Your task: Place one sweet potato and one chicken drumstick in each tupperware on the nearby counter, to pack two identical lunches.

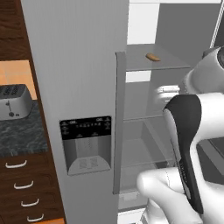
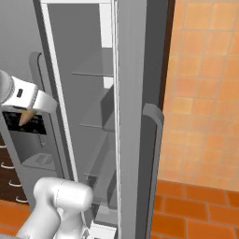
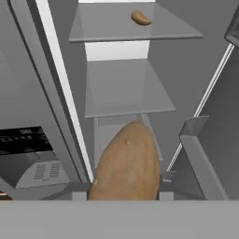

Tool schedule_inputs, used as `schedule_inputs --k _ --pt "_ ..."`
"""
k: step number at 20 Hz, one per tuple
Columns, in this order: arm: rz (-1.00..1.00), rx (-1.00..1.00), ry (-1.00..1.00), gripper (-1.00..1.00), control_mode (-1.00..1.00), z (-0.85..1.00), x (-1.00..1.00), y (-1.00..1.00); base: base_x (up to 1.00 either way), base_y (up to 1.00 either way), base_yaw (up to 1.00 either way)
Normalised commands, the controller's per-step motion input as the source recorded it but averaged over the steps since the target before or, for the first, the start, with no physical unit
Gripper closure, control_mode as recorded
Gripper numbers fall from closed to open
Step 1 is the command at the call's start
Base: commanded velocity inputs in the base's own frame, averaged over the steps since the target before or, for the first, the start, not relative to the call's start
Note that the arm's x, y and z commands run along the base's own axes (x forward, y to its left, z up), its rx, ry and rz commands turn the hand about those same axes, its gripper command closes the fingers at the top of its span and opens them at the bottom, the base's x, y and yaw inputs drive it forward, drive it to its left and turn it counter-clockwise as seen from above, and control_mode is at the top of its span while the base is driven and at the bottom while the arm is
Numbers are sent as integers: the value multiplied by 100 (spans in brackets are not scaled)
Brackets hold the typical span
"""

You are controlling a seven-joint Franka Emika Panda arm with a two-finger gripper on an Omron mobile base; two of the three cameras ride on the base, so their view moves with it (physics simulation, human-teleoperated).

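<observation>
Fingers: closed on a sweet potato (image 3: 125,163); in the hand view the tan tuber stands between the two tips at the bottom, its narrow end pointing toward the fridge interior.
Potato, side look: in the right base view a tan tip (image 2: 25,116) pokes down below the white wrist, in front of the dispenser panel.
Fridge (image 1: 78,65): grey, tall, its right door swung open; the left door carries a black dispenser panel (image 1: 85,127) with a recess under it.
Handle (image 1: 119,122): long grey vertical bar on the edge of the left door.
Shelves: glass, stacked inside the open compartment; the top shelf (image 3: 126,30) bears a second small tan food item (image 3: 141,18), seen also in the left base view (image 1: 152,57). Whether it is a potato or a drumstick I cannot tell.
Middle shelf (image 3: 128,91): bare glass, below the top one.
Open door (image 2: 135,116): seen edge-on in the right base view, with a curved grey handle (image 2: 154,140).
Table (image 1: 22,133): dark speckled stone left of the fridge, over brown drawers (image 1: 26,192) with white curved pulls.
Toaster (image 1: 14,101): silver, standing on the table against the orange wall.
Floor (image 2: 196,205): orange-red tiles, right of the fridge.
</observation>
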Motion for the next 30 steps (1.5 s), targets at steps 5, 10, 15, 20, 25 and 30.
schedule_inputs --k 5,10,15,20,25,30 --pt "-1 15 0 100 -100 0 -87 6 0 0 0" --pt "0 0 0 100 100 0 0 0 -38 35 0" --pt "0 0 0 100 100 0 0 0 -17 94 1" --pt "0 0 0 100 100 0 0 0 0 100 0" --pt "0 0 0 100 100 0 0 0 -9 100 0" --pt "0 0 0 100 100 0 0 0 -3 100 -2"
